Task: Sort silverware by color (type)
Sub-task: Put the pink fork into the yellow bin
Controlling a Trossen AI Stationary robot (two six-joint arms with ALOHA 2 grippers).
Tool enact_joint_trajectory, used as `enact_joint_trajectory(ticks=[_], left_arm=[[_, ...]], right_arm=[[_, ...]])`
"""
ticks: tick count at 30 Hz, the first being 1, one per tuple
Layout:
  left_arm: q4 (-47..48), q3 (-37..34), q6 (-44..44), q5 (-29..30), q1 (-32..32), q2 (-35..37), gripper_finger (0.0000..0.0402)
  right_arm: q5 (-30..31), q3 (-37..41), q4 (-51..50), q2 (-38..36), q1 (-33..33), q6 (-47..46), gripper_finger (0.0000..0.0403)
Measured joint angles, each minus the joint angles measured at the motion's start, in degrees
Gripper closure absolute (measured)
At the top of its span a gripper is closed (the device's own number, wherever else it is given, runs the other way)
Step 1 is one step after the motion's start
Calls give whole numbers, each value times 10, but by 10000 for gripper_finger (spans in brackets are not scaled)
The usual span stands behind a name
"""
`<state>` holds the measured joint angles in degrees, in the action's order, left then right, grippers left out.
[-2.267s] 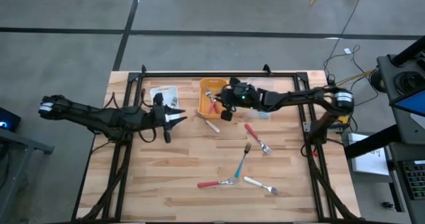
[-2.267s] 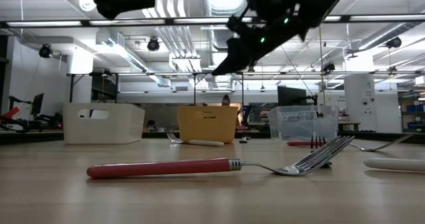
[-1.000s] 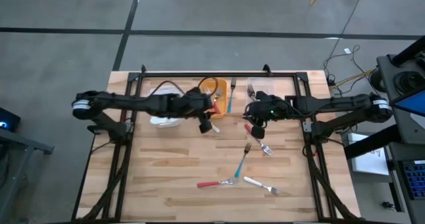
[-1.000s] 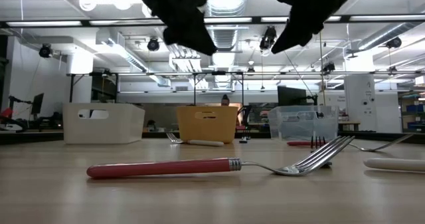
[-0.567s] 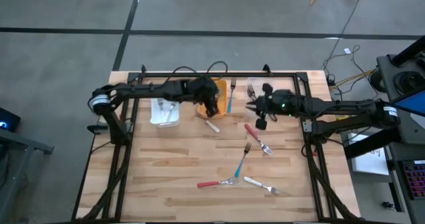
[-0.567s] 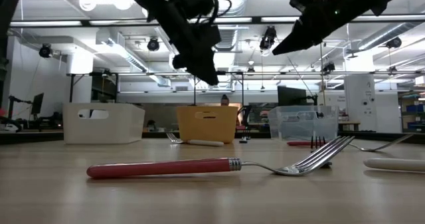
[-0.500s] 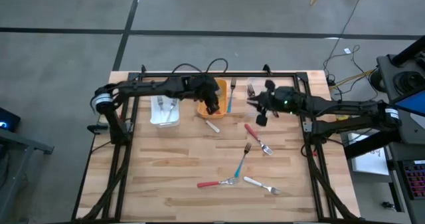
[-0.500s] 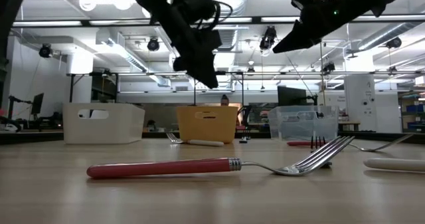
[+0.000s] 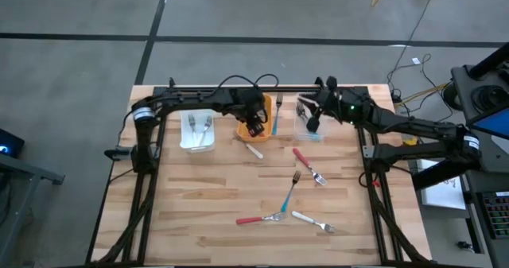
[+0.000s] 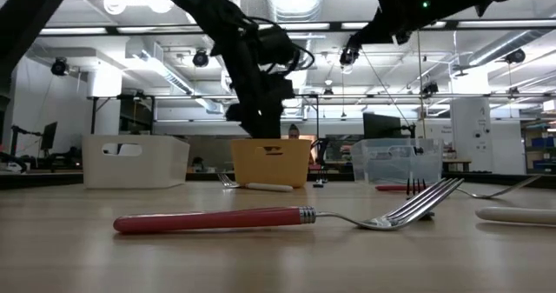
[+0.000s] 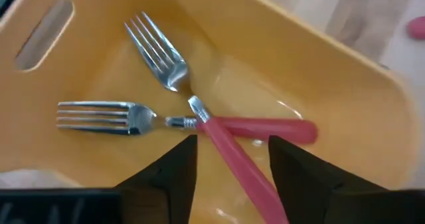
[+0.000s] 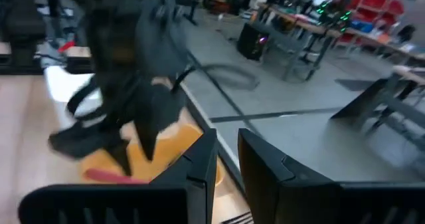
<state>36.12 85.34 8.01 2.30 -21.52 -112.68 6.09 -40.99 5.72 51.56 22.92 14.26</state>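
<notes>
Hovering over the orange bin [image 9: 256,107], the left gripper [image 11: 229,161] has its fingers spread apart with nothing pinched between them; below it, inside that bin, lie two red-handled forks [image 11: 229,141], their handles crossed, one running up between the open fingers but free of them; I judge this the approach to a grasp, the gripper come empty to a red fork already in the bin; the right gripper [image 9: 313,125] hangs over the clear bin [image 9: 308,133] just right of the orange bin, its fingers [image 12: 202,161] drawn near together, and I cannot see that it holds anything; left of the orange bin the white bin [image 9: 196,131] holds pale-handled pieces; a white-handled piece [image 9: 254,150] lies on the table [image 9: 199,204] just in front of the orange bin; farther out a red fork [image 9: 308,164], a teal fork [image 9: 289,192], another red fork [image 9: 260,219] and a white fork [image 9: 313,220] wait unsorted; next, I reckon, the left arm must stay at the orange bin and close on a red fork in it, a low, flat pick demanding a careful pinch.
</notes>
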Motion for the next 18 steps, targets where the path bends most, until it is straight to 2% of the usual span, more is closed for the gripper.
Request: enact_joint_trajectory(ticks=[6,18], left_arm=[[-2,13,-1,1,-3,-36,206],[-5,20,6,13,-14,-51,210]], right_arm=[[0,-17,-3,5,27,35,349],[0,-20,37,25,57,53,349]])
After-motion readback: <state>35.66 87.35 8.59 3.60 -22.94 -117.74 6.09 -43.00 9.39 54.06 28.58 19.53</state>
